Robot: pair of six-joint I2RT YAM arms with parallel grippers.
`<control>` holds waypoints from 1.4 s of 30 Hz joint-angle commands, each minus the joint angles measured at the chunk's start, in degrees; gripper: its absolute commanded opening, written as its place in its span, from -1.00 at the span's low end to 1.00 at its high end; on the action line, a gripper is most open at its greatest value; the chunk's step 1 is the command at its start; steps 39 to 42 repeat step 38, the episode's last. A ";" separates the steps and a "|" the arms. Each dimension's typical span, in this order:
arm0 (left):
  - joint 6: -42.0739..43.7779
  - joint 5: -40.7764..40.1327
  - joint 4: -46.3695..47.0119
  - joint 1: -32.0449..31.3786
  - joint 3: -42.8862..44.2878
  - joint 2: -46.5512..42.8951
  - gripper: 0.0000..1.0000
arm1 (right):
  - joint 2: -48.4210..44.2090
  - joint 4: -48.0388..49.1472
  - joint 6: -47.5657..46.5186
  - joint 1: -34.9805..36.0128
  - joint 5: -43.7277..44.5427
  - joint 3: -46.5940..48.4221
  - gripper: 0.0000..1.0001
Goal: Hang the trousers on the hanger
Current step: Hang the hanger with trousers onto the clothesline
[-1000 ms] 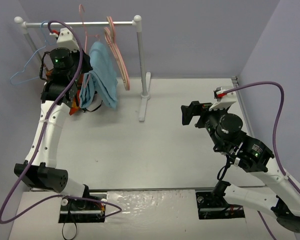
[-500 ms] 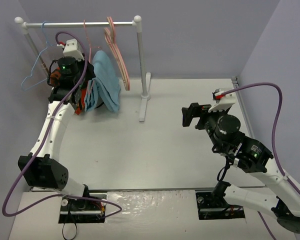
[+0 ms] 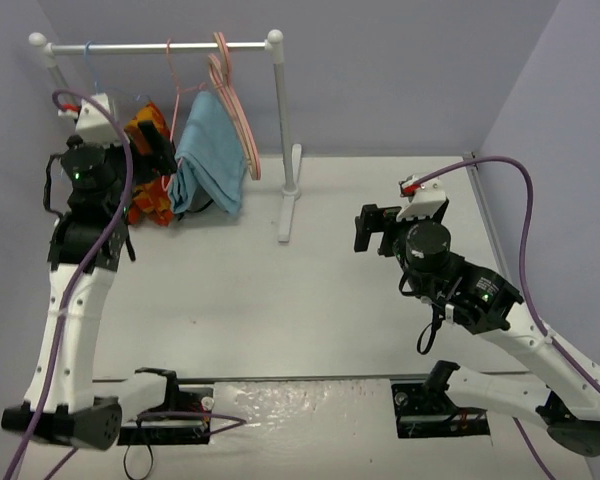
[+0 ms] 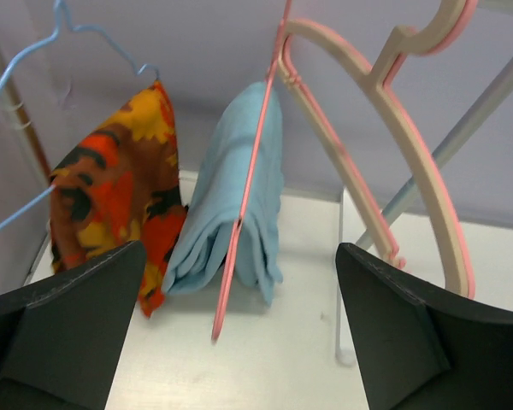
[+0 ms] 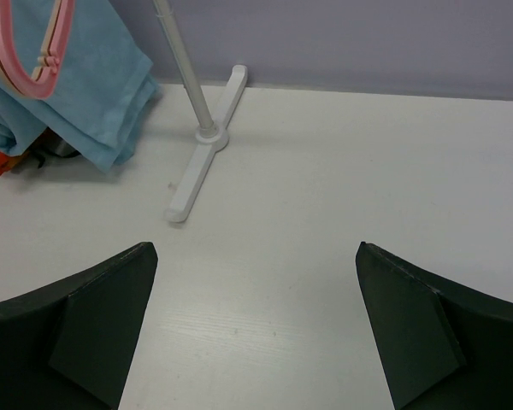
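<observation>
The light blue trousers [image 3: 212, 150] hang folded over the thin salmon-pink wire hanger [image 3: 171, 65], whose hook sits on the white rail [image 3: 130, 46]. In the left wrist view the hanger [image 4: 255, 145] runs edge-on down the middle of the trousers [image 4: 231, 222]. My left gripper [image 3: 158, 145] is open just left of them, a short way back, with nothing between its fingers [image 4: 77, 299]. My right gripper [image 3: 365, 228] stands open over the table's right half, far from the rack; the trousers [image 5: 94, 77] show at its upper left.
An orange, red and yellow patterned cloth [image 4: 111, 188] hangs on a blue wire hanger [image 4: 34, 51] left of the trousers. Thick pink and beige hangers [image 4: 385, 111] hang to their right. The rack's right post [image 3: 280, 130] and foot [image 3: 290, 195] stand on the table.
My left gripper has opened, let go of the hanger and drawn back to the left. The hanger with the trousers now hangs from the rail. The right arm shifted slightly left.
</observation>
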 commanded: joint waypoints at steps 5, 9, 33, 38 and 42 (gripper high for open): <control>-1.76 -2.98 -14.63 -0.12 -16.92 -20.98 0.88 | -0.24 3.48 0.17 -0.49 10.89 -1.87 1.00; -3.25 -6.84 -19.92 -1.83 -26.36 -31.77 0.88 | -2.92 4.36 0.15 -0.51 12.28 -5.26 1.00; -7.43 -6.97 -17.69 -1.71 -42.60 -43.71 0.92 | -12.63 8.18 3.48 -0.75 14.11 -18.03 1.00; -7.44 -6.90 -17.59 -1.39 -42.60 -43.31 0.92 | -11.82 9.19 3.21 -0.75 12.36 -17.87 1.00; -7.44 -6.90 -17.59 -1.39 -42.60 -43.31 0.92 | -11.82 9.19 3.21 -0.75 12.36 -17.87 1.00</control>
